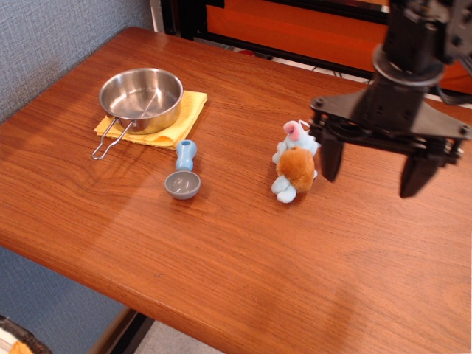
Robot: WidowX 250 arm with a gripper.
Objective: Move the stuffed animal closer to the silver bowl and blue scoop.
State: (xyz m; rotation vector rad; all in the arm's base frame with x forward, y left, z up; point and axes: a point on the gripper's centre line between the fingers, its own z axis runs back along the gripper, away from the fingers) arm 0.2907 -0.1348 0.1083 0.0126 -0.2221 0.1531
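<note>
The stuffed animal (295, 161), light blue with a fuzzy orange-brown body and a pink patch, lies on the wooden table near the middle. The silver bowl (141, 99) sits on a yellow cloth at the back left, its wire handle pointing to the front. The blue scoop (184, 174) lies just in front of the bowl, left of the toy. My gripper (374, 168) hangs open and empty to the right of the toy, one finger (330, 157) close beside the toy and raised above the table.
The yellow cloth (186, 116) lies under the bowl. The table's front edge (221, 335) runs along the bottom. An orange and black frame (295, 29) stands behind the table. A grey wall panel is at the left.
</note>
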